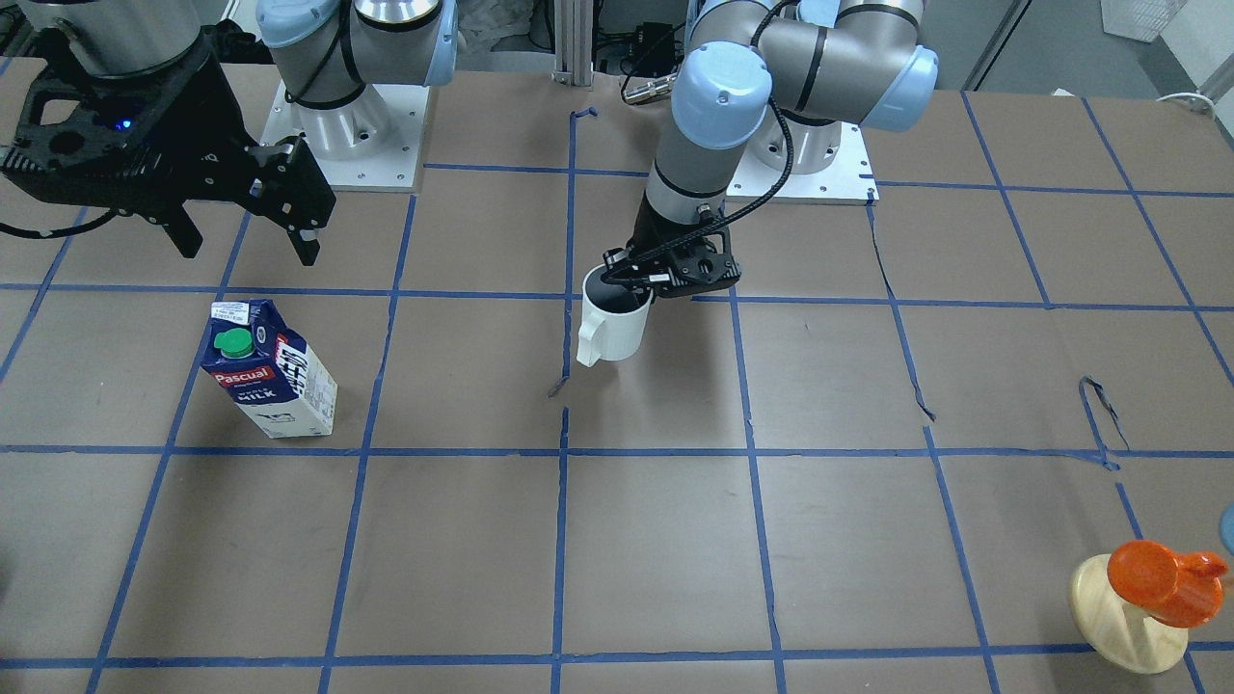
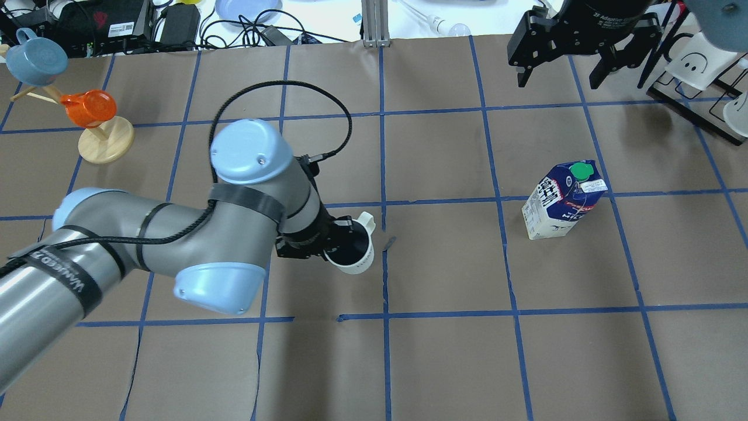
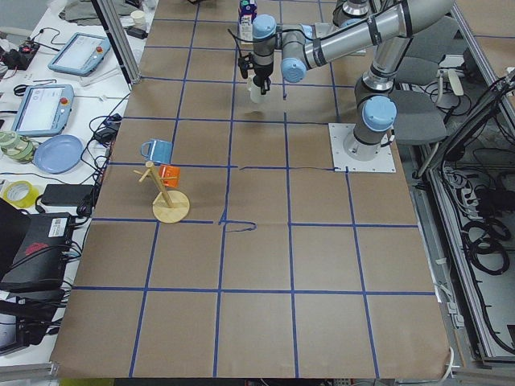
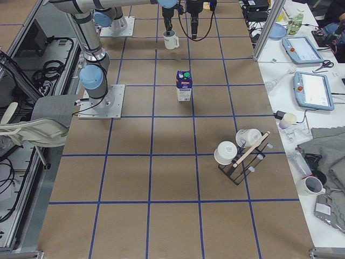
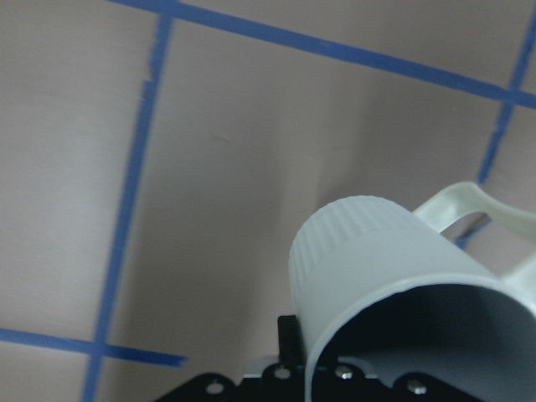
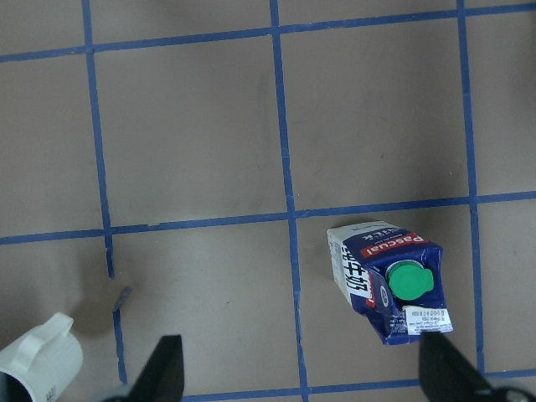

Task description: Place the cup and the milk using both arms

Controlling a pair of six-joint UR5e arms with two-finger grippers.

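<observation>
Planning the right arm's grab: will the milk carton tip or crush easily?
Probably tippy: the milk carton stands tall on a small base; a high push may topple it. Its cardboard walls likely dent under a squeeze. Flat sides: unlikely to roll.

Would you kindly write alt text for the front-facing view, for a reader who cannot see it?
The left pincer grips the white cup by its rim near the view's middle. The right pincer hangs open, apart from the upright milk at the view's left.
</observation>
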